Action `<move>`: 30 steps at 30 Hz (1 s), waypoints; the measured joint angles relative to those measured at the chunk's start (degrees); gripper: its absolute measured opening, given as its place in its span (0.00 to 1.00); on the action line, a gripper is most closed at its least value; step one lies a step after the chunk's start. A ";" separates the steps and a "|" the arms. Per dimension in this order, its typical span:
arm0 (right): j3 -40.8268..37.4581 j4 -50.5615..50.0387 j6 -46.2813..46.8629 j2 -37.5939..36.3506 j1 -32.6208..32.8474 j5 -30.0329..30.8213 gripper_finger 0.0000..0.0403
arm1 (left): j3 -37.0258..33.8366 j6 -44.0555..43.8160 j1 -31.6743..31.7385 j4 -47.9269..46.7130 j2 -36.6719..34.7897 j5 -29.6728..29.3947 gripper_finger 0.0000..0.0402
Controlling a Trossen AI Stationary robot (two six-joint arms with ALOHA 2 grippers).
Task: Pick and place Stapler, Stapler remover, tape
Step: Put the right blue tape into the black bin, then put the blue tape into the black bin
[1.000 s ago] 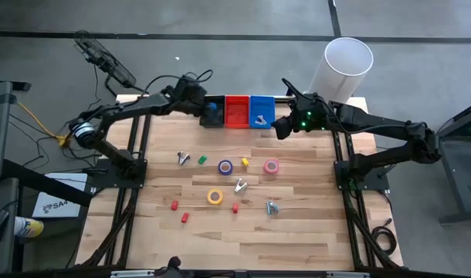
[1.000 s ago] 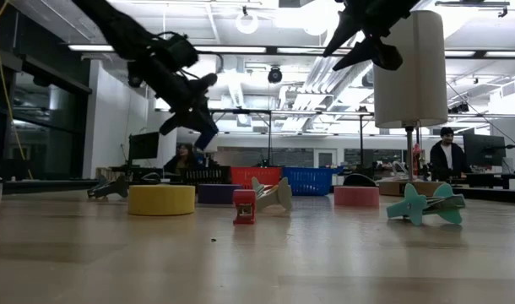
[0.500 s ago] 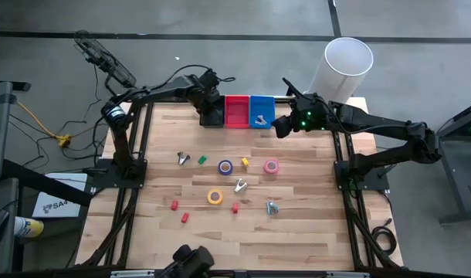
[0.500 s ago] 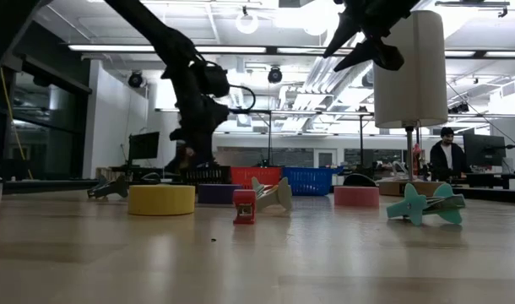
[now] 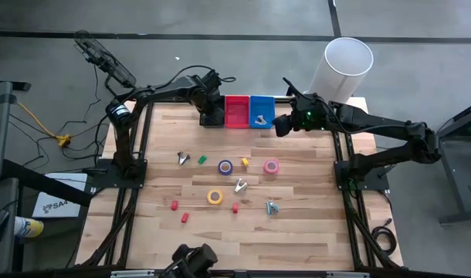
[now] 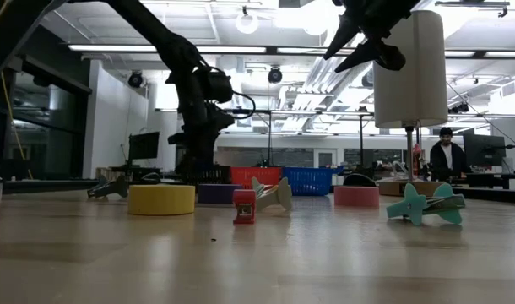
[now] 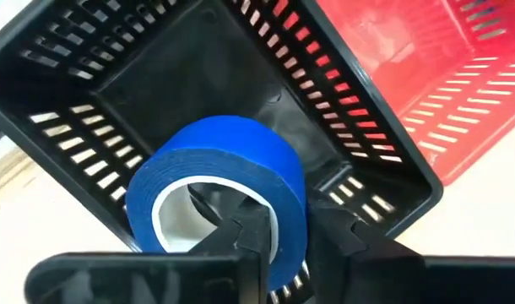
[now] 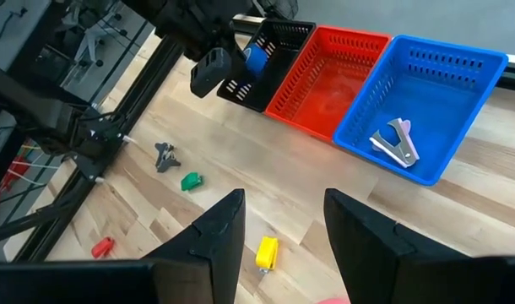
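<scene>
Wood table (image 5: 297, 232), three baskets at far edge. My left gripper (image 7: 283, 232) down in black basket (image 7: 198, 76), fingers pinched on wall of blue tape roll (image 7: 219, 181) (drop-off step). Next: I open fingers, lift out. Roll is flat, hole facing up toward camera. My right gripper (image 8: 283, 224) waits near blue basket (image 8: 426, 93), fingers apart, holding nothing

**Left arm brings blue tape into the black basket**

The left end effector (image 7: 283, 241) is down in the black basket (image 7: 156, 76) at the far edge of the surface, after swinging across from the left a second ago. It is gripping a blue tape roll (image 7: 219, 181) by its wall.
</scene>
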 joint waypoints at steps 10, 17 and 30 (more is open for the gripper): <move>0.00 0.00 0.00 0.00 0.00 0.17 0.38 | 0.00 -0.18 0.00 -0.10 0.00 2.86 0.22; 0.00 0.00 0.00 0.00 0.02 -0.02 0.38 | 0.00 -0.16 0.00 -0.84 0.00 3.16 0.23; 0.00 -0.02 -0.02 0.00 0.00 -0.96 0.38 | -0.02 -2.92 0.00 -0.95 0.00 4.16 0.43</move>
